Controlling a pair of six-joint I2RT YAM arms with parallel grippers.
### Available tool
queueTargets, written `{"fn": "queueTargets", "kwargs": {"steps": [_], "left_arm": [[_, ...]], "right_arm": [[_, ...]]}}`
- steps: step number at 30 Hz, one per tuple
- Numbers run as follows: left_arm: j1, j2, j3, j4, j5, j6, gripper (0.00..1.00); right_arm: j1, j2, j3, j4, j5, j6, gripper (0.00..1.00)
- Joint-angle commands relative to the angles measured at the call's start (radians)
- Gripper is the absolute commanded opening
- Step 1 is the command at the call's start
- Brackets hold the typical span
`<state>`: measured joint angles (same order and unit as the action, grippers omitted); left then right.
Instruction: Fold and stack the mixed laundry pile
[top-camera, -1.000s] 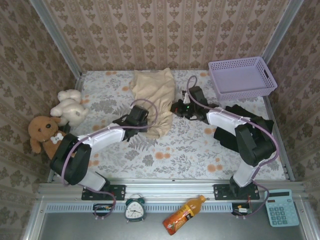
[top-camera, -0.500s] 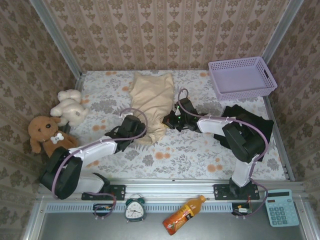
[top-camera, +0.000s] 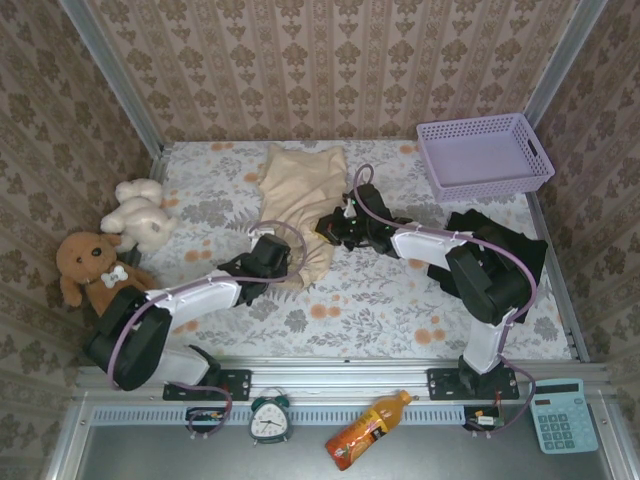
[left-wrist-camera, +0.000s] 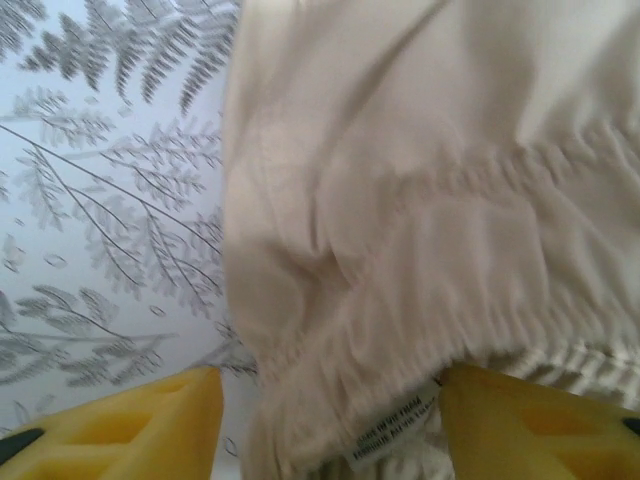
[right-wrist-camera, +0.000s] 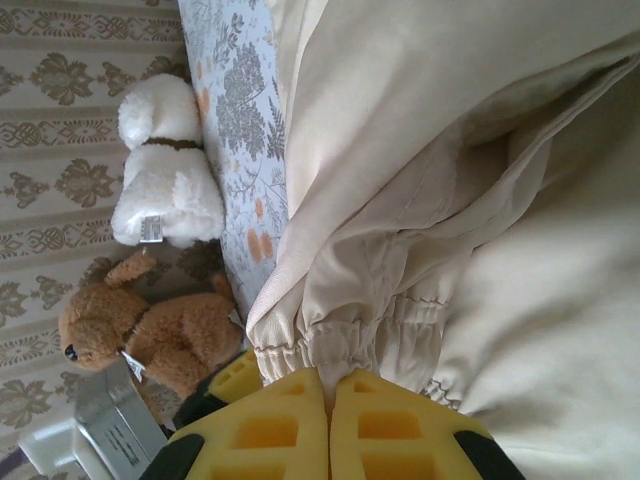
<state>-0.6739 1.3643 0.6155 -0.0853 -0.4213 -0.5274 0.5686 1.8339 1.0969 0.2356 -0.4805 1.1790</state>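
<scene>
The beige-cream garment lies spread at the back middle of the floral table. My left gripper hovers at its near edge. In the left wrist view the left gripper is open, its yellow fingers either side of the gathered hem and label of the garment, with a gap on the left side. My right gripper is at the garment's right near edge. In the right wrist view the right gripper is shut on a fold of elastic hem of the garment. The black T-shirt lies crumpled at the right, partly under the right arm.
A lavender mesh basket stands at the back right corner. A white plush toy and a brown plush toy sit at the left edge. A clock, a bottle and a calculator lie on the near ledge.
My left gripper has opened and let go of the garment's hem, and drawn slightly nearer. My right gripper has moved left, still shut on the hem. The garment's near edge now lies lower and flatter.
</scene>
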Motion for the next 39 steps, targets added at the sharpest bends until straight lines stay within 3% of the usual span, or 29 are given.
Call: {"fn": "queueTargets", "kwargs": {"steps": [1, 4, 5, 10, 13, 17, 19, 24, 28, 32, 39], "left_arm": [[0.043, 0.000, 0.054, 0.013, -0.066, 0.032, 0.46], [0.081, -0.023, 0.058, 0.008, -0.045, 0.007, 0.02], [0.090, -0.039, 0.051, 0.002, -0.041, -0.015, 0.00], [0.142, -0.134, -0.101, 0.065, 0.039, -0.194, 0.00], [0.175, -0.146, -0.215, 0.141, 0.087, -0.344, 0.00], [0.251, -0.155, -0.335, 0.283, 0.151, -0.499, 0.00], [0.261, -0.172, -0.316, 0.253, 0.155, -0.476, 0.00], [0.226, -0.223, -0.224, 0.150, 0.142, -0.271, 0.00], [0.145, -0.248, -0.177, 0.055, 0.099, -0.166, 0.06], [0.110, -0.271, -0.196, 0.011, 0.095, -0.176, 0.21], [0.100, -0.332, -0.243, -0.071, 0.063, -0.219, 0.24]], "right_arm": [[0.014, -0.004, 0.006, -0.001, -0.033, 0.012, 0.08], [0.019, 0.008, 0.020, -0.002, -0.059, 0.008, 0.11], [0.023, 0.004, 0.020, -0.007, -0.060, 0.004, 0.12], [0.072, -0.009, -0.008, -0.101, -0.019, -0.057, 0.17], [0.112, 0.056, -0.039, -0.049, -0.047, -0.022, 0.19], [0.142, 0.135, -0.052, 0.015, -0.109, 0.004, 0.32], [0.132, 0.104, -0.090, 0.018, -0.062, -0.007, 0.35], [0.094, 0.027, -0.052, -0.158, 0.016, -0.135, 0.34], [0.094, -0.006, 0.018, -0.230, 0.051, -0.200, 0.42], [0.114, -0.015, 0.071, -0.254, 0.071, -0.222, 0.55], [0.159, -0.007, 0.065, -0.300, 0.078, -0.206, 0.60]]}}
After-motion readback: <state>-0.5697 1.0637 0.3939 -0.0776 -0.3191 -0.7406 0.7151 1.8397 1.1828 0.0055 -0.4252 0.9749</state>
